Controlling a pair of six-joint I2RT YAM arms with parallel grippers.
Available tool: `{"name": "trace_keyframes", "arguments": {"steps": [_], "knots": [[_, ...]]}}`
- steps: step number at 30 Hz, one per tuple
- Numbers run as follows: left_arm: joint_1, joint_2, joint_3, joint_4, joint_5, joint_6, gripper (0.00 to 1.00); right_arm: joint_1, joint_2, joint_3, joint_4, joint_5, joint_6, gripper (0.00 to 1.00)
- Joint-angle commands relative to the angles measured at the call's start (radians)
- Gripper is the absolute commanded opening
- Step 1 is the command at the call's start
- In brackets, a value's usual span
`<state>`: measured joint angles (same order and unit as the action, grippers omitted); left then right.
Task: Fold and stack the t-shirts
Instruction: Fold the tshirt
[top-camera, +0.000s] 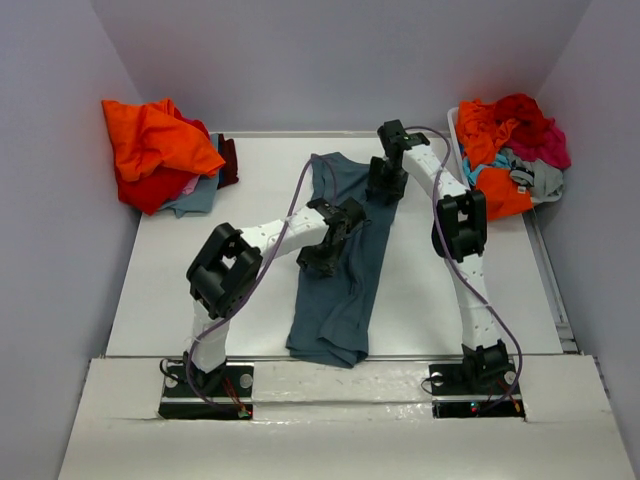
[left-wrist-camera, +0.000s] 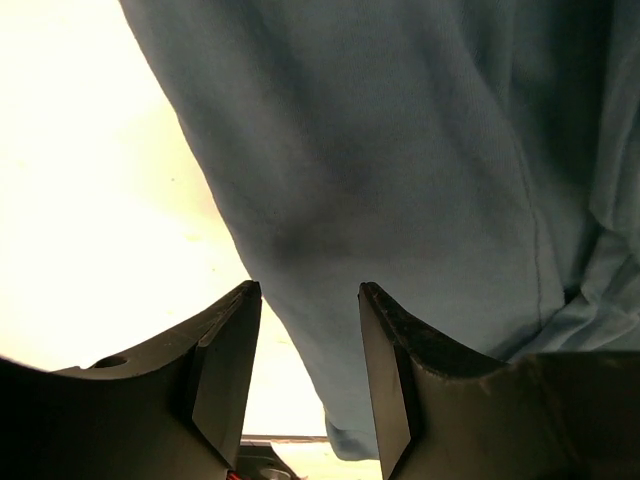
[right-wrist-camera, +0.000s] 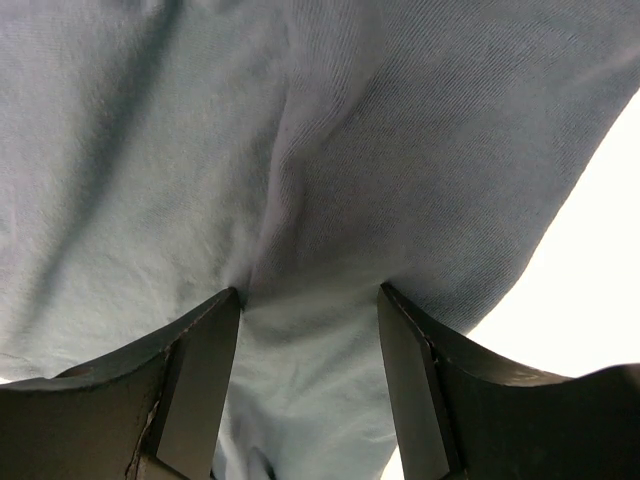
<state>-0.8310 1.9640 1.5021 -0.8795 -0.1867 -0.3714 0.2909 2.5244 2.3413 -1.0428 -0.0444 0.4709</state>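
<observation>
Top cam: the slate-blue t-shirt (top-camera: 340, 300) lies as a long strip down the middle of the white table (top-camera: 170, 290), with the left gripper (top-camera: 325, 255) at its left edge and the right gripper (top-camera: 385, 185) over its far part. There's an orange-red shirt heap (top-camera: 150, 150) far left and a mixed shirt heap (top-camera: 510, 150) far right. Left wrist: fingers spread, nothing pinched, shirt edge just past the tips. Right wrist: fingers spread too, tips at puckered cloth, probably touching it

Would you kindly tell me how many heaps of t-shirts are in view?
2: the left heap at the far left corner, orange on top; the right heap at the far right edge. A slate-blue shirt lies apart in the middle. Shirts buried in either may be hidden.
</observation>
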Motion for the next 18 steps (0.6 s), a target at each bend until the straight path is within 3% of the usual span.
{"name": "trace_keyframes", "arguments": {"steps": [1, 18], "knots": [[-0.003, -0.045, -0.055, -0.009, 0.015, 0.012, 0.56, -0.016, 0.089, 0.076, 0.020, -0.020, -0.012, 0.63], [-0.043, 0.029, -0.109, -0.035, 0.062, 0.100, 0.55, -0.025, 0.214, 0.222, 0.116, -0.173, -0.092, 0.65]]}}
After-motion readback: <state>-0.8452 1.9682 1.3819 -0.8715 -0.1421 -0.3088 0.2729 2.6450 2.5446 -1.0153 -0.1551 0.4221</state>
